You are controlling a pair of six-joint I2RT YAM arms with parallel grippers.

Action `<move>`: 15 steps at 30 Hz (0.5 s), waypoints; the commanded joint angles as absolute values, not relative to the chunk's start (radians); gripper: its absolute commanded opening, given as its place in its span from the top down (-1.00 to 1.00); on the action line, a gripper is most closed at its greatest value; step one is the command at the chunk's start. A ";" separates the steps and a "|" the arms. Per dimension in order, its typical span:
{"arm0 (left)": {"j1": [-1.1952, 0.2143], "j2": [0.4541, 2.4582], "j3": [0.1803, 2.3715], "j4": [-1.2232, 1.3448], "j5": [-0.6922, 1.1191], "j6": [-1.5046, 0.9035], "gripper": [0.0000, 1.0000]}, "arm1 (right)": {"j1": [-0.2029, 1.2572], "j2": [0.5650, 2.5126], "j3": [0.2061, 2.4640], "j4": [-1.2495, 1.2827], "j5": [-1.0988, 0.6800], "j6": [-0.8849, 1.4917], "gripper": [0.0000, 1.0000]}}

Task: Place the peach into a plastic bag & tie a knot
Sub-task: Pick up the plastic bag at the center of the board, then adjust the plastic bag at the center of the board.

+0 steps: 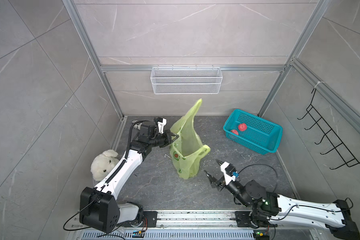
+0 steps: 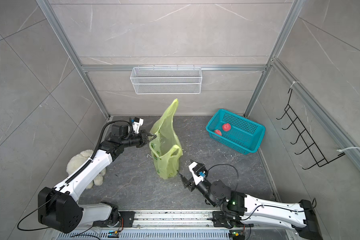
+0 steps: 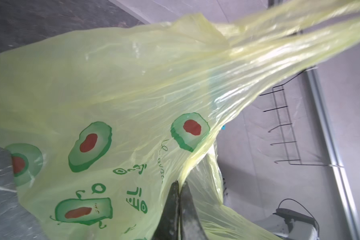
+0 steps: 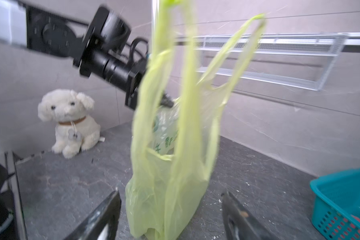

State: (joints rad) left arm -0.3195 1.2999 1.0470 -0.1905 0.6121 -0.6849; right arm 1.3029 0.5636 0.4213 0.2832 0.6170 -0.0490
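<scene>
Plastic bag (image 1: 187,145) stands upright mid-table (image 1: 154,187), with avocado prints and green lettering too creased to read. Left pincer (image 1: 176,136), arm level from 9 o'clock, is clenched on the bag rim. Right pincer (image 1: 212,166) is released, raised at 4 o'clock near the bag.

You are in a robot lab cell: an aluminium frame (image 1: 247,68) holds marble-look panels (image 1: 185,31), your left arm (image 1: 125,166) and right arm (image 1: 299,207) sit mounted on a rail (image 1: 195,216), and the props look staged: a wire shelf (image 1: 186,81), a hook rack (image 1: 330,133), a plush dog (image 1: 103,164).
</scene>
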 commanded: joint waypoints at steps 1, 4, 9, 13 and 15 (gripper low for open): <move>-0.327 1.238 1.025 -0.220 0.660 -0.549 1.00 | 1.302 0.439 0.472 0.136 0.718 0.039 -0.59; -0.335 1.206 1.021 -0.237 0.664 -0.523 1.00 | 1.301 0.389 0.542 0.049 0.849 0.095 -0.74; -0.416 1.058 0.985 -0.303 0.537 -0.400 1.00 | 1.267 0.557 0.874 -0.387 1.149 0.318 -0.89; -0.428 0.971 0.910 -0.237 0.518 -0.398 1.00 | 1.129 0.840 1.226 -0.729 0.963 0.414 -0.91; -0.439 0.948 0.902 -0.238 0.492 -0.378 1.00 | 0.981 0.972 1.363 -0.809 0.681 0.415 -0.89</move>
State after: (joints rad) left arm -0.4328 0.9623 0.9157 -0.2626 0.5346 -0.4385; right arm 1.0882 0.8436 1.2591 -0.5064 0.9188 0.3325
